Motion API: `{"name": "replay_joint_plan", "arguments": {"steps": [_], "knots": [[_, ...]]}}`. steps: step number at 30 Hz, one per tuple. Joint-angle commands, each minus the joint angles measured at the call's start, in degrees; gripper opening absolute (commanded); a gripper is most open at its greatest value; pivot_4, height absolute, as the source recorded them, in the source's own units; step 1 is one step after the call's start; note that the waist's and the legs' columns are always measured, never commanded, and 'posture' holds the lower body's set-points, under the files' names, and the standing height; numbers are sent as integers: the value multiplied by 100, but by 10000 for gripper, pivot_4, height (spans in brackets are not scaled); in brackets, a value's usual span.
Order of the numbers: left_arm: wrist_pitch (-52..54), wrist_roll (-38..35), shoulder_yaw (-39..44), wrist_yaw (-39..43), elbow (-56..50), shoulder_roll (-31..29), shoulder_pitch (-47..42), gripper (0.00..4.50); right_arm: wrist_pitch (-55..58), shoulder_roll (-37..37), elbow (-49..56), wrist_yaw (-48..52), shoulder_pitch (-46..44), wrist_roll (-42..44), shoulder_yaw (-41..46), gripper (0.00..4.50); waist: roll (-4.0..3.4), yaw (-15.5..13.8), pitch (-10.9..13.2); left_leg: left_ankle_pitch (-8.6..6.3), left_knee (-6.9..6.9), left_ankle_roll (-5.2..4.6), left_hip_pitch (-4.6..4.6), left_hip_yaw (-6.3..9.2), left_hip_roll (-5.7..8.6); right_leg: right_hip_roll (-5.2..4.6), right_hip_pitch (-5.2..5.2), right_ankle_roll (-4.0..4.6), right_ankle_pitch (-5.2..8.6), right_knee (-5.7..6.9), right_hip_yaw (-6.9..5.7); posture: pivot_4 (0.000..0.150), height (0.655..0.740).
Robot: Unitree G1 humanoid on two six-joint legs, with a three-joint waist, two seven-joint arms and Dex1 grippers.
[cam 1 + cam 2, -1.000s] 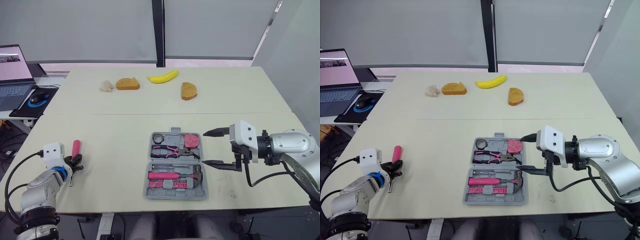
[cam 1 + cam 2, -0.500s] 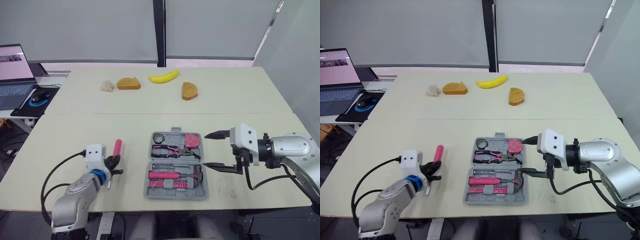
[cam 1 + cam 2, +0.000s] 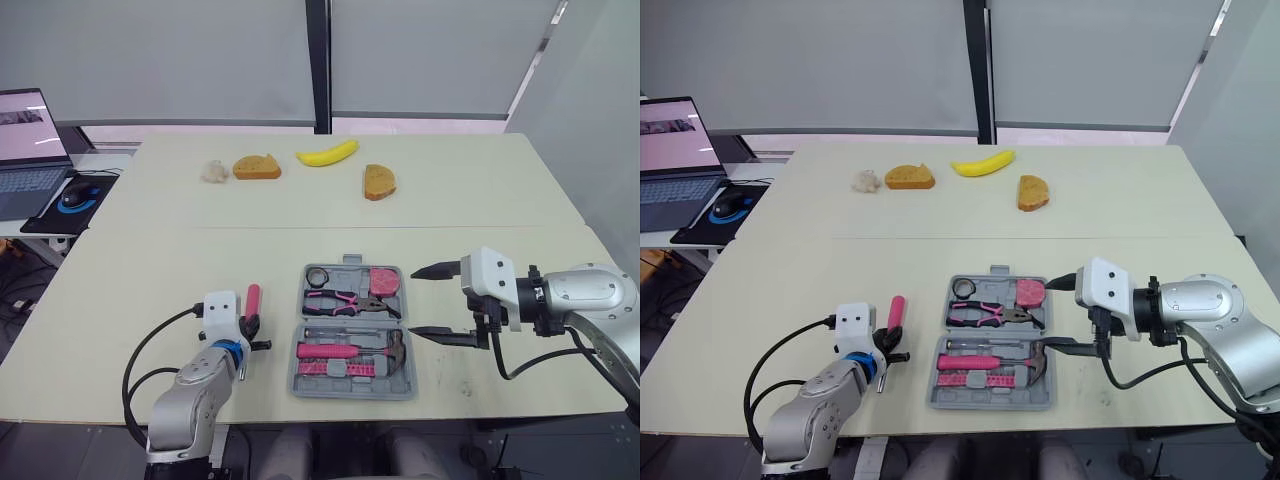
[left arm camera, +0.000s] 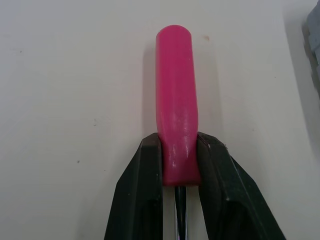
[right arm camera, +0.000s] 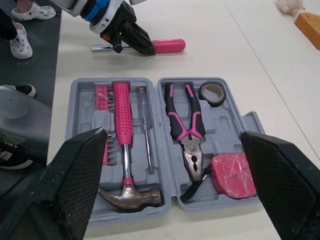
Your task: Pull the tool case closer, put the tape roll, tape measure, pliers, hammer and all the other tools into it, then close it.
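A: Holding anything, the left gripper [image 4: 179, 150]?
B: Yes, it is clamped on the handle of the pink screwdriver [image 4: 174, 90], over the surface [image 3: 200, 250], just left of the open tool case [image 3: 352, 392].
A: And the right gripper [image 3: 414, 300]?
B: Fingers wide apart, at the case's right edge. The hammer [image 5: 122, 125], pliers [image 5: 182, 125], tape roll [image 5: 212, 94] and tape measure [image 5: 231, 175] lie inside.

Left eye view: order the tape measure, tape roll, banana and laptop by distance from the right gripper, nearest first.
1. tape measure, in the tool case corner beside the right gripper.
2. tape roll, opposite corner of the same case half.
3. banana, far side of the table.
4. laptop, far left, off this table.
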State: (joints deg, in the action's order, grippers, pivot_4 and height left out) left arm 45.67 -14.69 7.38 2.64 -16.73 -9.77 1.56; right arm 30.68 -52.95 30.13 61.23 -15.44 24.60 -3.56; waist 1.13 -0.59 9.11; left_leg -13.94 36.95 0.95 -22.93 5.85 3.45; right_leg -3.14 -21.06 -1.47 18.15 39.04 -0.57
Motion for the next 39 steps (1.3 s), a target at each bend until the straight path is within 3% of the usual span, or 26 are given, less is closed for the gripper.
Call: {"name": "replay_joint_plan", "arguments": {"steps": [1, 11, 22, 39], "knots": [[-86, 11, -16, 113, -38, -27, 33, 12845, 7, -76, 199, 14, -6, 68, 129, 45000, 0, -7, 0, 0, 0, 0, 0, 0, 0, 0, 0, 0, 0, 0, 0, 1500, 7361], [63, -299, 400, 462, -914, -301, 422, 44370, 10, -98, 244, -46, 83, 80, 198, 45000, 3, -2, 3, 0, 0, 0, -2, 0, -1, 0, -3, 0, 0, -1, 1, 1500, 7361], [22, -595, 843, 985, -1312, -818, 897, 44771, -243, -1, 98, -32, 77, -14, 147, 45000, 3, -27, 6, 0, -1, 0, -1, 1, -1, -1, -1, 0, 0, -4, 1, 1500, 7361], [-467, -650, 844, 1357, -1270, -935, 1010, 44771, -520, 387, -26, -68, -202, -114, -3, 45000, 4, -45, 7, -1, -2, 0, -1, 1, -1, -1, -1, 0, 1, -6, 1, 1500, 7361]]}}
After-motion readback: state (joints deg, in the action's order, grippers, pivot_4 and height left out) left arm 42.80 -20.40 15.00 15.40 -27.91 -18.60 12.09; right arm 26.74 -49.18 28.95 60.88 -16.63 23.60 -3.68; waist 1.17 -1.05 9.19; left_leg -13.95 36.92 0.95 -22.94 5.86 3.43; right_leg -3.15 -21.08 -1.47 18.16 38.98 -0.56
